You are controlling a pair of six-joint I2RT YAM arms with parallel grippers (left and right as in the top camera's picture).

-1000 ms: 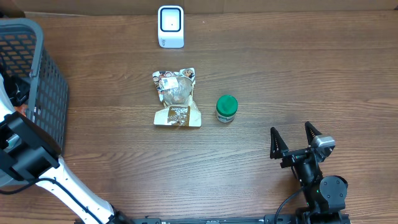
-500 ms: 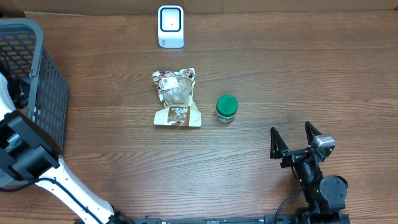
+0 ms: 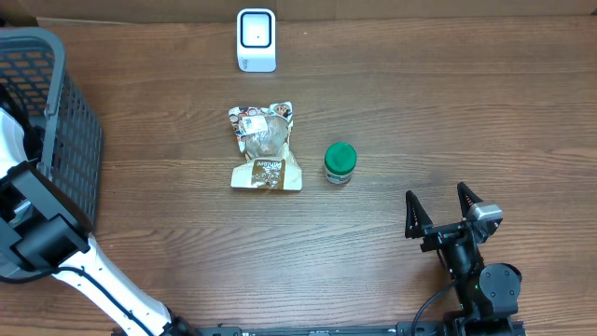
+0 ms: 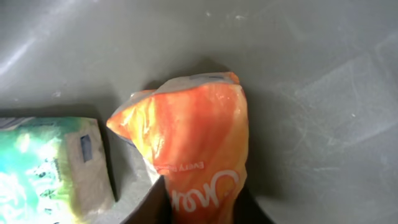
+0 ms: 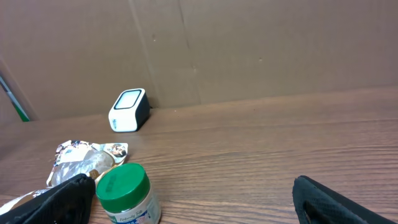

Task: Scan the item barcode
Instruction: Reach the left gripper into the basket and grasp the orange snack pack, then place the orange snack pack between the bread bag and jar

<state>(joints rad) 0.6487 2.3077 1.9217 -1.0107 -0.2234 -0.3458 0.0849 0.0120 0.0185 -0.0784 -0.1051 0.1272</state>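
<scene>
**Item:** pouch, orange, soft, with white lettering. It is in the basket, its lower end running down between the fingers of the left hand.

**Left hand:** narrow, pinched on the pouch's end. Its fingers show only as dark slivers at the frame's bottom edge, so how deep the grip sits is unclear.

**Right hand**: wide, holding nothing, with the jar and bag ahead of it to its left.

**Scanner**: well apart from the left hand, across the bench, beyond the bag.

**Step in hand, as judged:** lifting the pouch out.
- Raise it straight up, clear of the basket wall and of the green packet just beside the hand.
- A limp pouch may slip or fold, so go slowly.
- Find the barcode face before presenting it to the scanner.

**Not made out:**
- No barcode shows on the visible face.
- The left hand is hidden in the basket from overhead.
- The packet is blurred and cut off.
- The lettering is cropped.
</scene>
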